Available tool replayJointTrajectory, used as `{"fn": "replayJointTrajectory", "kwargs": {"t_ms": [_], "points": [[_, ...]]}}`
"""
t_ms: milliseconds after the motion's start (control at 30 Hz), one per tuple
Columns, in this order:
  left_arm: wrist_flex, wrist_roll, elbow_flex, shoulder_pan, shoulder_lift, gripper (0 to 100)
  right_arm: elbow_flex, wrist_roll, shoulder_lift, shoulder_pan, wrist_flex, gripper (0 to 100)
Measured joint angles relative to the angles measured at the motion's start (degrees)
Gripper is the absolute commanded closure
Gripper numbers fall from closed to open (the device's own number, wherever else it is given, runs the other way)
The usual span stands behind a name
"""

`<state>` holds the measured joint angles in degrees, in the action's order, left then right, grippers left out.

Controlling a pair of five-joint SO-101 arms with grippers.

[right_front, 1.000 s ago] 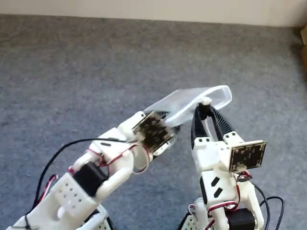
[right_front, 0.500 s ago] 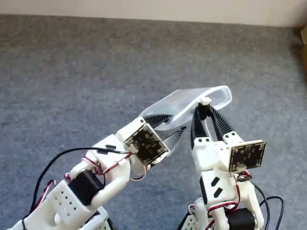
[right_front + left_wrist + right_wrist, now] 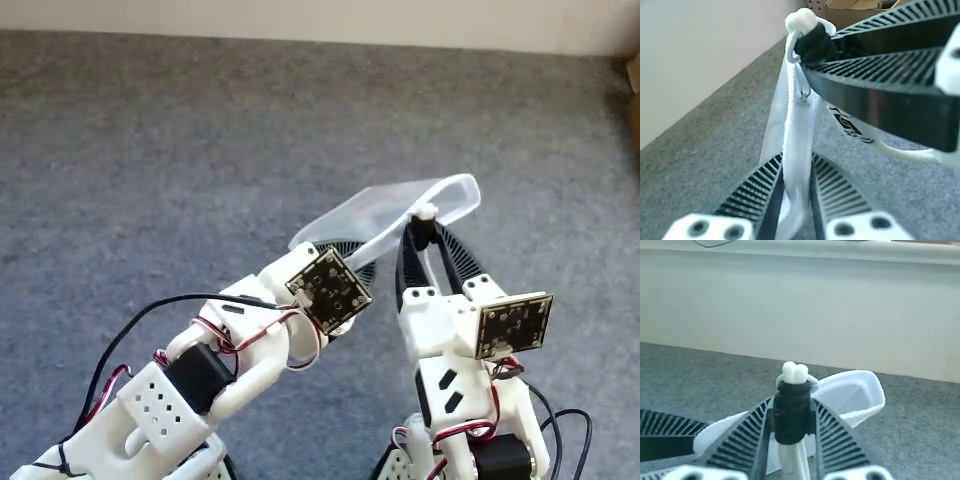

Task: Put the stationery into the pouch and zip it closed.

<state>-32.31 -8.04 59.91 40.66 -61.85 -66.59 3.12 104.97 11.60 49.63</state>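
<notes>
The translucent pouch [image 3: 392,208] is held off the grey carpet between both arms. My right gripper [image 3: 424,230] is shut on the zipper pull [image 3: 790,412], a black cord topped by a white bead [image 3: 795,371], at the pouch's upper edge. My left gripper [image 3: 796,167] is shut on the pouch's white zip edge [image 3: 794,120], a little below the pull [image 3: 812,42]. From above, the left gripper [image 3: 352,262] sits under the pouch's near-left end, close beside the right one. Behind the right gripper [image 3: 791,417] the pouch body [image 3: 855,390] bulges out.
Grey carpet [image 3: 180,150] spreads all round the arms, with a pale wall [image 3: 840,305] along its far edge. Cardboard boxes [image 3: 855,7] stand far off by the wall. Loose cables [image 3: 140,320] trail along the left arm.
The left arm has barely moved, but its gripper has closed on the pouch's edge. The pouch has shifted slightly. The right arm has kept still.
</notes>
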Motion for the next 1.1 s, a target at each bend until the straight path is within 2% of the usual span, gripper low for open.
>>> {"fn": "replayJointTrajectory", "kwargs": {"t_ms": [333, 533, 767, 933, 1100], "points": [[0.0, 0.0, 0.0, -0.09, 0.0, 99, 0.0, 0.0, 0.0, 0.0, -0.44, 99.4], [0.0, 0.0, 0.0, -1.05, 0.0, 99, -0.44, -2.64, -0.62, -5.19, -2.64, 99.4], [0.35, -0.09, 0.0, -2.37, 0.0, 99, -5.45, -2.9, 0.0, -6.24, -8.88, 99.4], [0.44, -0.09, 0.0, -2.73, 0.0, 99, -5.63, -2.9, -0.18, -6.42, -9.67, 99.4], [0.44, -0.09, 0.0, -2.73, 0.0, 99, -6.59, -2.9, -0.62, -10.2, -12.04, 99.4]]}}
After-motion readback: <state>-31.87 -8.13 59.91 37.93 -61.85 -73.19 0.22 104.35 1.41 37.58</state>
